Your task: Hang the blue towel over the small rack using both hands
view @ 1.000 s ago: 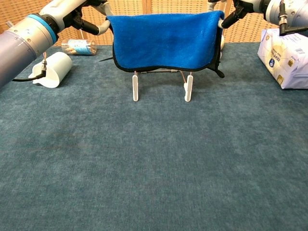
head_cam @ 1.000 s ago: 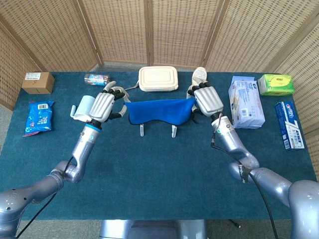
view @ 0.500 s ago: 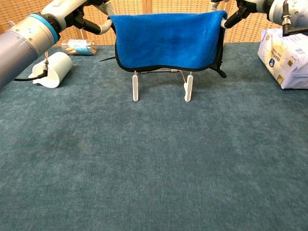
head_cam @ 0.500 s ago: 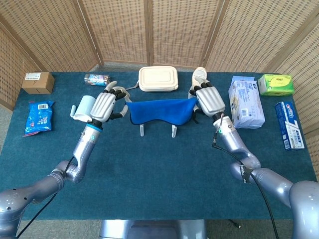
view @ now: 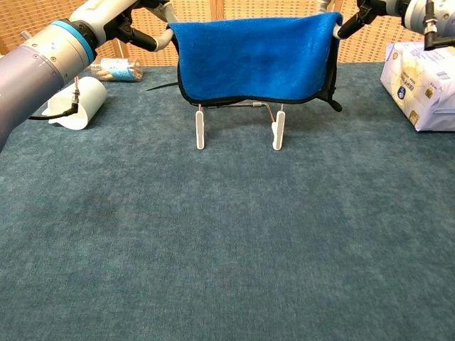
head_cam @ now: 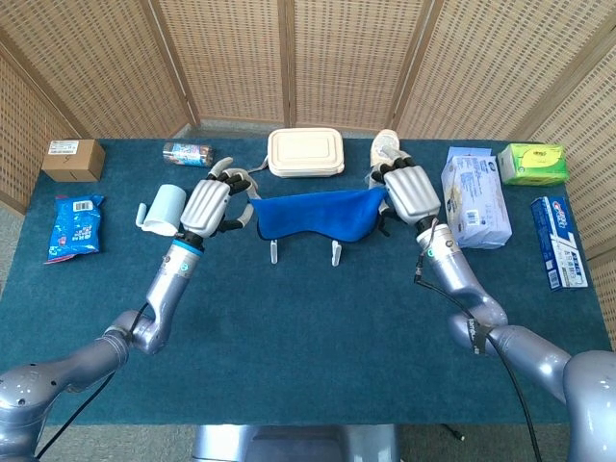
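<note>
The blue towel (head_cam: 316, 214) (view: 256, 60) hangs spread wide between my two hands, draped down in front of the small white rack (head_cam: 335, 252) (view: 279, 129). Only the rack's two legs show below its black-trimmed hem. My left hand (head_cam: 209, 205) pinches the towel's left top corner; in the chest view its fingers (view: 153, 40) show at the top edge. My right hand (head_cam: 412, 192) holds the right top corner, where a black edge of the towel dangles. Whether the towel rests on the rack's bar is hidden.
A white mug (head_cam: 164, 209) (view: 79, 102) lies left of my left hand. A cream lunch box (head_cam: 305, 152) and a small bottle (head_cam: 187, 152) stand behind. A tissue pack (head_cam: 474, 197) (view: 423, 84), green box (head_cam: 532, 164) and toothpaste box (head_cam: 558, 243) sit right; a blue snack bag (head_cam: 73, 227) and cardboard box (head_cam: 73, 160) left.
Both hands have carried the stretched towel a little to the right. It now sits further right over the rack's legs, and its hem hangs slightly higher.
</note>
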You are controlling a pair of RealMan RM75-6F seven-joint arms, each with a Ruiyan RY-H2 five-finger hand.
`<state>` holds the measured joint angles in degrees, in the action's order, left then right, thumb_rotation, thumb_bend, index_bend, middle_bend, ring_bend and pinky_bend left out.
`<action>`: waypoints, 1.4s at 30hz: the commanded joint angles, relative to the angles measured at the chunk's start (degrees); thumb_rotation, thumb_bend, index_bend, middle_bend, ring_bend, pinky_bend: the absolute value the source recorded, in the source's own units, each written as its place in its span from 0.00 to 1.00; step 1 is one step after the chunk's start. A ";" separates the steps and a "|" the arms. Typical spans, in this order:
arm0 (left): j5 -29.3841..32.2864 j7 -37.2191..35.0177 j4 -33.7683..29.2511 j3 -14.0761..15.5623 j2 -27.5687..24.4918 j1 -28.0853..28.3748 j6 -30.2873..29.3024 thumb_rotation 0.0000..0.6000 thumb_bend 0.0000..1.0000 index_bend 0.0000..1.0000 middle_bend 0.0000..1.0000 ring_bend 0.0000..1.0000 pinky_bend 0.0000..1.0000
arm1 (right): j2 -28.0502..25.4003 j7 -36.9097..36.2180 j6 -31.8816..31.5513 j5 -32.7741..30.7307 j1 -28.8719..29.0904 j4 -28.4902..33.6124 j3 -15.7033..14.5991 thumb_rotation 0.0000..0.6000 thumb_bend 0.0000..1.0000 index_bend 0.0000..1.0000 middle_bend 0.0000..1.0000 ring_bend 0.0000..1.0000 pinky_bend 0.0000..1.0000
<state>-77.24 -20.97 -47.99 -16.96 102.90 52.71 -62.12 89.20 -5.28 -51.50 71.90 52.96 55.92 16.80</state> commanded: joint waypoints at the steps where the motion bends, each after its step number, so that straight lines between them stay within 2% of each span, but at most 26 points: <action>1: 0.02 0.04 0.03 0.01 0.05 0.01 0.03 1.00 0.58 0.81 0.42 0.28 0.10 | 0.00 -0.07 0.05 0.01 -0.03 -0.20 -0.02 1.00 0.50 0.77 0.37 0.09 0.17; 42: 0.01 0.49 0.59 0.00 1.27 1.16 0.63 1.00 0.58 0.81 0.42 0.28 0.09 | 0.30 -1.51 0.10 0.23 -0.98 -1.59 -0.30 1.00 0.50 0.76 0.37 0.08 0.17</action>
<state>-77.23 -20.49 -47.40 -16.96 104.17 53.87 -61.49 89.49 -6.79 -51.40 72.14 51.98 54.33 16.50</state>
